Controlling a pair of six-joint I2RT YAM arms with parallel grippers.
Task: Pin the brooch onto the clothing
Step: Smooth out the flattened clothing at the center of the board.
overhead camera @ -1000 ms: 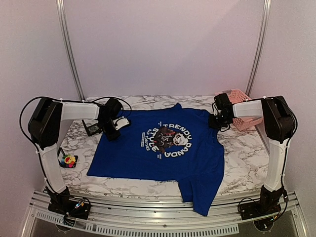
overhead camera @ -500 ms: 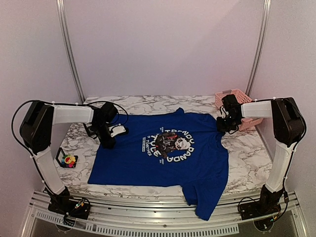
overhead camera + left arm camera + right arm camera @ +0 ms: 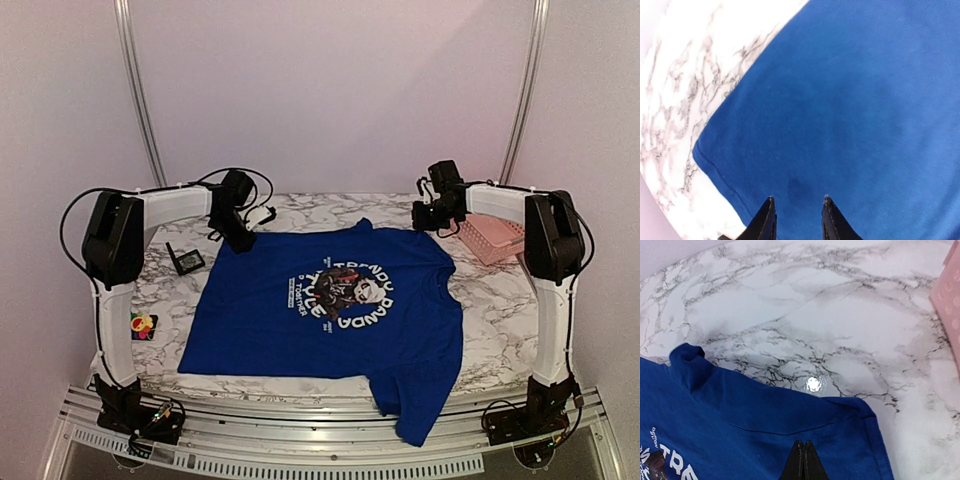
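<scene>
The clothing (image 3: 262,318) is a royal-blue T-shirt lying flat on the marble table (image 3: 500,312), with its white lettering and dark cartoon print at the middle. The brooch (image 3: 143,322), small and multicoloured, sits at the table's left edge, far from both grippers. My left gripper (image 3: 242,238) hovers over the shirt's far left hem corner. In the left wrist view the left gripper (image 3: 798,200) stands open above the clothing (image 3: 850,100) with nothing between its fingers. My right gripper (image 3: 426,220) is over the far right shoulder. Seen from the right wrist, the right gripper (image 3: 804,444) is shut and empty over the clothing (image 3: 740,430).
A small black frame holder (image 3: 185,258) lies on the marble left of the shirt. A pink lattice basket (image 3: 492,238) stands at the back right, its edge (image 3: 949,295) showing in the right wrist view. One shirt sleeve hangs over the table's front edge (image 3: 410,415).
Both grippers have risen and moved toward the back of the table, toward the shirt's far edge. The shirt slid slightly and now lies still and flat.
</scene>
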